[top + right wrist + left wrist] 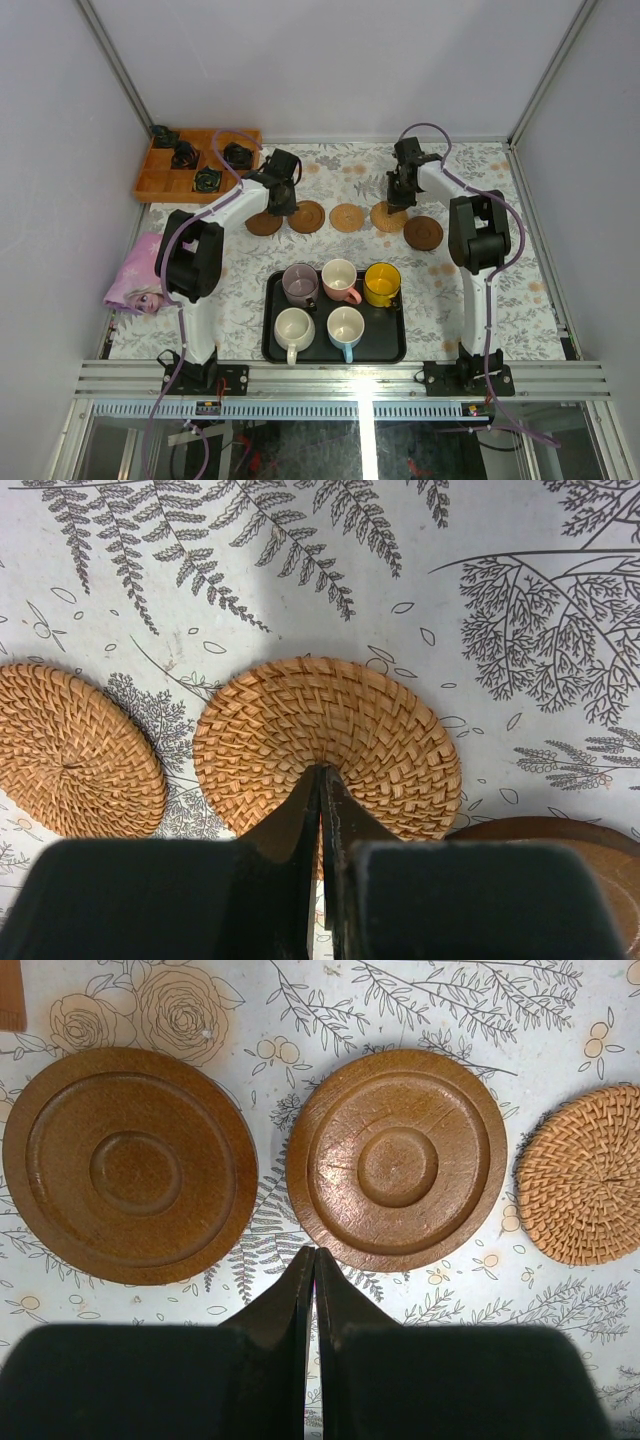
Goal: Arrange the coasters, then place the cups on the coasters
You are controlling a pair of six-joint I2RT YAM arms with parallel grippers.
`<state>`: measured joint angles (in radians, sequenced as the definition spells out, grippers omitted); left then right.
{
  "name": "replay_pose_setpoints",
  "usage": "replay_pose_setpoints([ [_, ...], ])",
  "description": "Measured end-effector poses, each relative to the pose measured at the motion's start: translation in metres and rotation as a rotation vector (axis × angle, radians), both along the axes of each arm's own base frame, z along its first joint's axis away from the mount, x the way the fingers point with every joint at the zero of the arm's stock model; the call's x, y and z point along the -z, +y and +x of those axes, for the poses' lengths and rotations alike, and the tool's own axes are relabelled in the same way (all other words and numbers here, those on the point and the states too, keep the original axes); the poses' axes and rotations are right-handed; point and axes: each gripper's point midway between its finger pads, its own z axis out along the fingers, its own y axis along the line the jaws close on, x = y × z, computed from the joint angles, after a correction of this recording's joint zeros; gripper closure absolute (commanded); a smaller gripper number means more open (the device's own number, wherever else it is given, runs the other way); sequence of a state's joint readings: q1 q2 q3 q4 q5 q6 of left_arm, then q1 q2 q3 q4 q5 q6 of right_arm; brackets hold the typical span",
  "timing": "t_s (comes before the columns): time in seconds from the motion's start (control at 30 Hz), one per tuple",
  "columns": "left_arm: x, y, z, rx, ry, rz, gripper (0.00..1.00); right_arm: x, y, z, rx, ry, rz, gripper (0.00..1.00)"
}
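Five round coasters lie in a row across the flowered cloth: wooden ones and two woven ones. My left gripper is shut and empty, its tips at the gap between two wooden coasters. My right gripper is shut, tips over the middle of a woven coaster; contact cannot be told. On the black tray stand the mauve, pink, yellow, cream-white and light blue cups.
A compartmented wooden box with small dark objects sits at the back left. A pink bundle lies at the left edge of the cloth. Enclosure walls stand close on both sides. Another woven coaster and a wooden one flank my right gripper.
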<state>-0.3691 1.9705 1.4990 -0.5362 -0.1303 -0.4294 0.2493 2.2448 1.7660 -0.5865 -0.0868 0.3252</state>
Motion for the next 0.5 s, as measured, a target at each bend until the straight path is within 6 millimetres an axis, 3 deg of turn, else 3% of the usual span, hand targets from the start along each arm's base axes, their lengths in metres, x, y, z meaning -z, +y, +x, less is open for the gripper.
replay_pose_setpoints([
  [0.33,0.003,0.003,0.001,-0.006,0.006,0.002,1.0,-0.003,-0.003,-0.002,0.004,0.003,-0.014,0.94],
  [0.5,0.003,0.004,0.001,-0.01,0.006,0.002,1.0,-0.029,-0.009,0.001,0.017,-0.049,-0.04,0.87],
])
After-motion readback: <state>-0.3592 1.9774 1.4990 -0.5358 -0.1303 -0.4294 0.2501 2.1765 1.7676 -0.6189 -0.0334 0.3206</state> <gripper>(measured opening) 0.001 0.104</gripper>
